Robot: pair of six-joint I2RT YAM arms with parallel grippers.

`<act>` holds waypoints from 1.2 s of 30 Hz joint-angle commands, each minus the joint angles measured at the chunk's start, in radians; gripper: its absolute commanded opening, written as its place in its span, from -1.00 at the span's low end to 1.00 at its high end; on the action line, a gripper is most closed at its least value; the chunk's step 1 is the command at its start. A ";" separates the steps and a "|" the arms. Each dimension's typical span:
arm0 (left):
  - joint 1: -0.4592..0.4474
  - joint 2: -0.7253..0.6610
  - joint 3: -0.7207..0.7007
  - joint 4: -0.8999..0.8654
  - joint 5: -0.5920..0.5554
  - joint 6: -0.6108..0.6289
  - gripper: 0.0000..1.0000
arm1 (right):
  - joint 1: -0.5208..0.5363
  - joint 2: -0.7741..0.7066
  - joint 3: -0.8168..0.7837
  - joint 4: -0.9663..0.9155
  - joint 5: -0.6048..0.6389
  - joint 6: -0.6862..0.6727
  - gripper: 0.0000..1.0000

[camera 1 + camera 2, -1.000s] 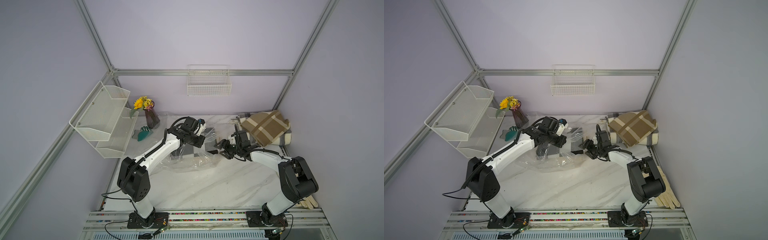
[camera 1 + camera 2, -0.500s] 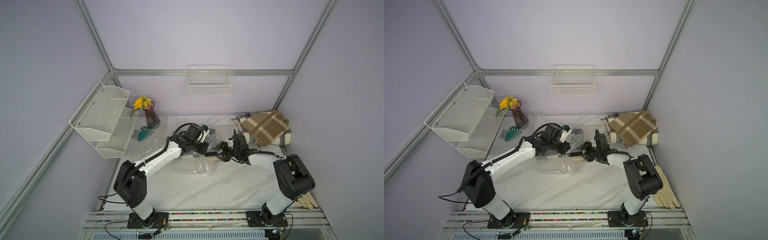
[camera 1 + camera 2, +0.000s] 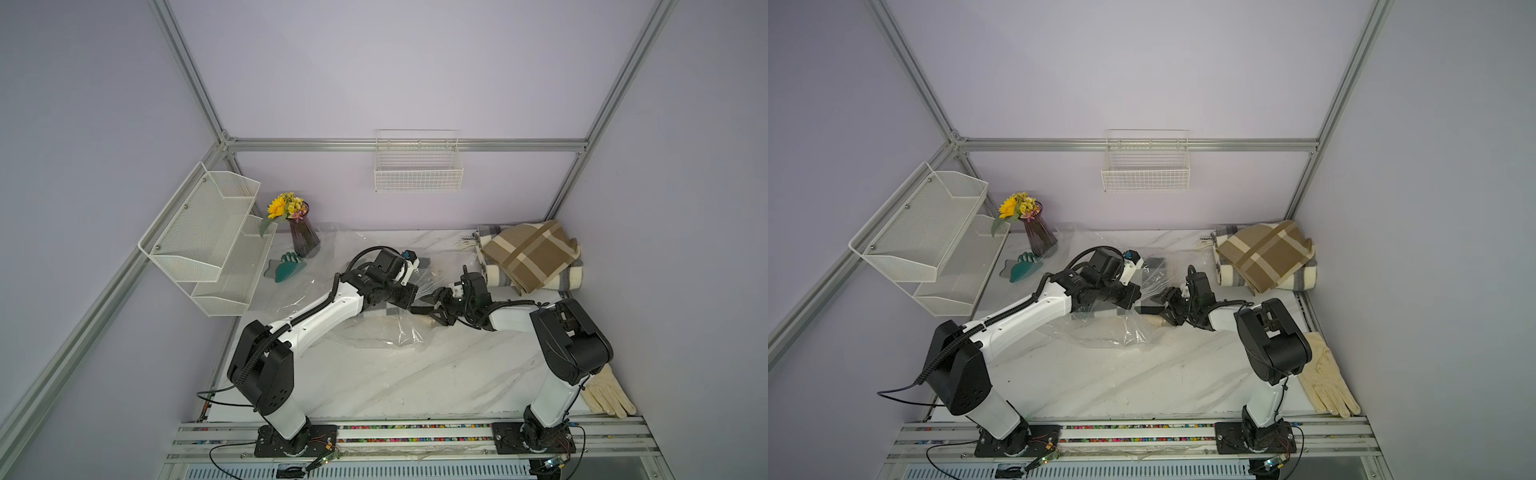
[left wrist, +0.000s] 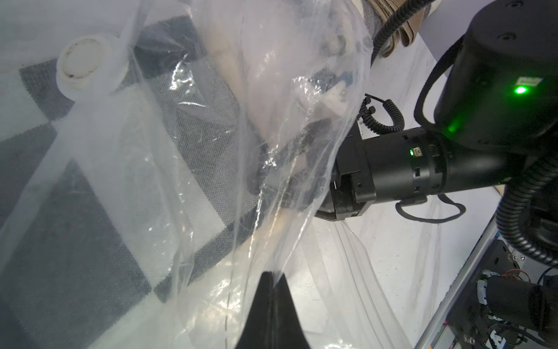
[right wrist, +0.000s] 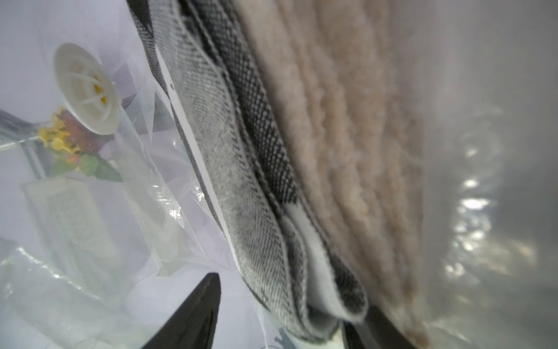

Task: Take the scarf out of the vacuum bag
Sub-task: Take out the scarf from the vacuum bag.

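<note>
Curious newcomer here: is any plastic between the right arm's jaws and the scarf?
Nothing visible: the jaws are inside the vacuum bag, open, and a folded edge of the scarf lies bare between them.

Soft, even light fills both top views. It washes the walls (image 3: 415, 62) pale, and the frame posts (image 3: 187, 70) bow outward near the edges. Only faint shadows lie under the arms on the marble surface (image 3: 374, 374). White glints spark off the vacuum bag (image 3: 386, 332), and in the left wrist view its plastic hazes whatever sits behind. A green indicator light (image 4: 520, 89) blooms on the right arm (image 4: 422, 163). In the right wrist view the scarf (image 5: 256, 181) weave is crisp, while the beige fabric (image 5: 347, 151) beside it smears into blur and grey haze.
</note>
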 commanded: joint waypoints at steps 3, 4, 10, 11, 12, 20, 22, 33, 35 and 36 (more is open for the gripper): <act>0.000 -0.023 0.034 -0.002 -0.014 0.022 -1.00 | 0.003 0.036 0.035 0.041 0.026 0.042 0.07; 0.001 -0.025 0.033 -0.003 -0.014 0.023 -1.00 | 0.003 0.039 0.052 0.041 0.020 0.042 0.02; 0.008 -0.038 0.021 -0.003 -0.024 0.026 -1.00 | 0.003 0.000 0.114 -0.008 0.019 0.030 -0.05; 0.010 -0.039 0.019 -0.003 -0.023 0.026 -1.00 | 0.003 -0.008 0.116 -0.019 0.021 0.025 -0.05; 0.012 -0.039 0.016 -0.003 -0.023 0.026 -1.00 | 0.003 -0.017 0.116 -0.030 0.024 0.017 -0.05; 0.016 -0.036 0.018 0.000 -0.018 0.026 -1.00 | 0.003 0.031 0.072 0.013 0.035 0.023 -0.06; 0.017 -0.036 0.019 0.000 -0.018 0.027 -1.00 | 0.002 0.056 0.072 0.019 0.042 0.017 -0.06; 0.025 -0.040 0.025 -0.010 -0.038 0.028 -1.00 | -0.008 0.085 0.100 0.036 0.045 0.030 -0.55; 0.033 -0.026 0.038 -0.031 -0.088 -0.006 -1.00 | -0.009 0.074 0.104 0.034 0.047 0.028 -0.83; 0.044 -0.014 0.053 -0.049 -0.084 -0.018 -1.00 | -0.009 0.063 0.106 0.029 0.051 0.027 -0.92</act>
